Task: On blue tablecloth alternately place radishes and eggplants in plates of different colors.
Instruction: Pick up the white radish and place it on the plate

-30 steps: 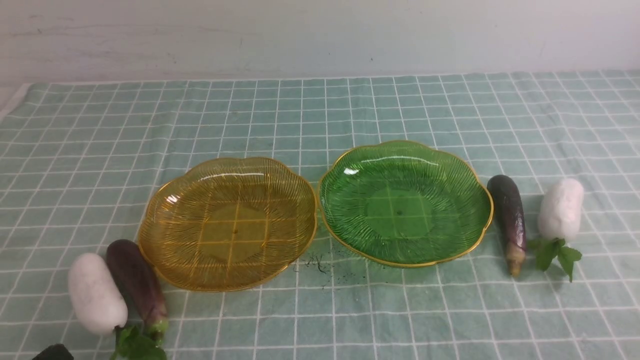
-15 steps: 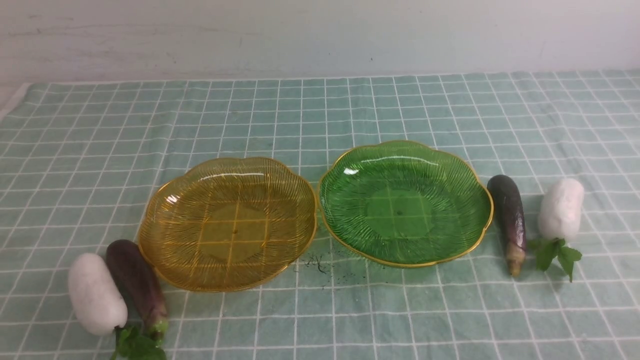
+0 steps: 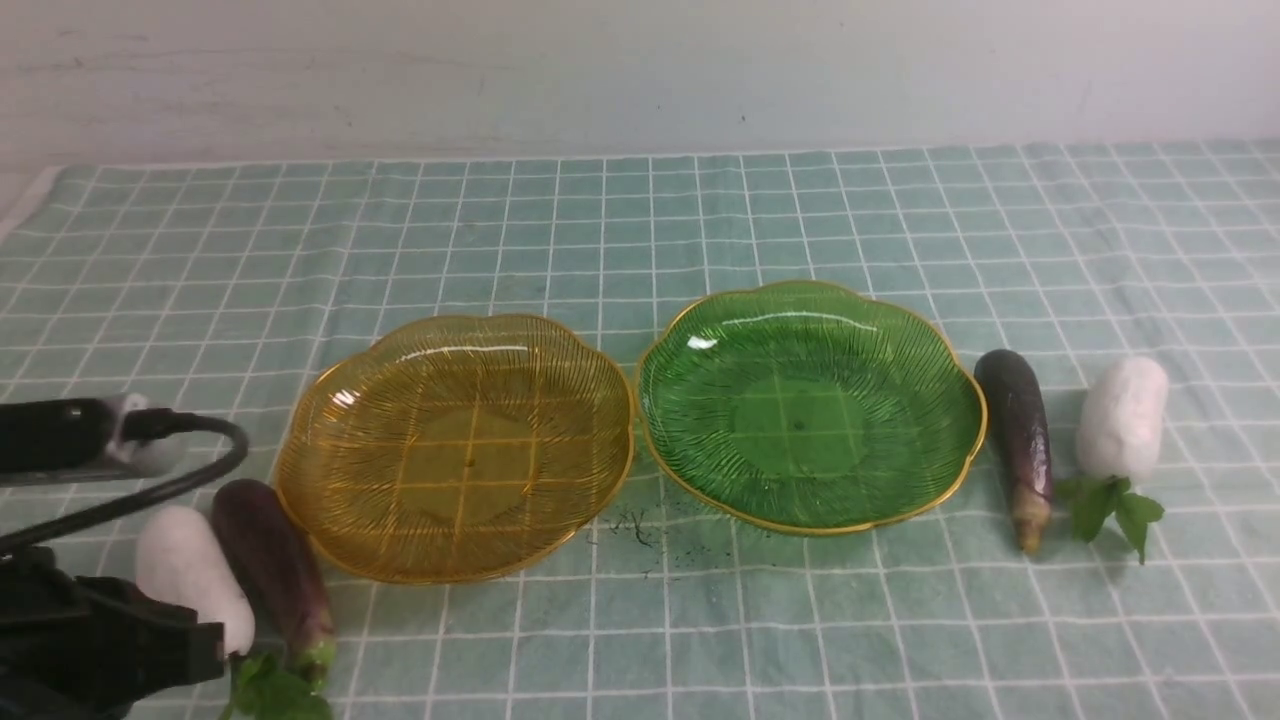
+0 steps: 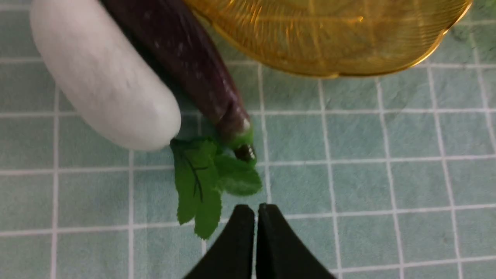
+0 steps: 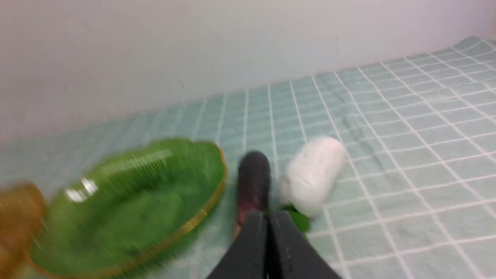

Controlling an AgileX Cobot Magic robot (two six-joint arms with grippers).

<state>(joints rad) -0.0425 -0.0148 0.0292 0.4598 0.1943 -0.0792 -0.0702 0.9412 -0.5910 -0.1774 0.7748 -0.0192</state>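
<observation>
A pale teal-blue tablecloth [image 3: 640, 220] gridded with thin white lines covers the whole table, with a plain pale wall [image 3: 640, 70] behind it. At the middle of the front view sit two translucent ribbed scallop-edged plates with gold rims, side by side and nearly touching. The amber-yellow plate [image 3: 455, 400] is left of centre and the green plate [image 3: 810, 380] right of centre. A few dark specks [image 3: 635, 525] lie on the cloth below the gap between them.

All four vegetables lie on the cloth, outside the plates. At the lower left a plump white radish [image 3: 185, 565] lies against a dark purple eggplant [image 3: 270, 560], whose blunt end comes just beside the amber-yellow plate's rim. At the right a second slim purple eggplant [image 3: 1015, 430] lies just beside the green plate. A second white radish [image 3: 1122, 415] lies near it with a narrow gap between them, its leaves toward the bottom of the frame.

The black left arm [image 3: 90, 640] fills the lower left corner and covers part of the plump white radish. In the left wrist view the left hand [image 4: 255, 209] has its fingers pressed together, pinching nothing, just short of that radish's green leaves [image 4: 201, 186].

The right wrist view is blurred. It shows the right hand [image 5: 267, 215] likewise pressed together and pinching nothing, its tips in front of the second slim purple eggplant's stem end.
</observation>
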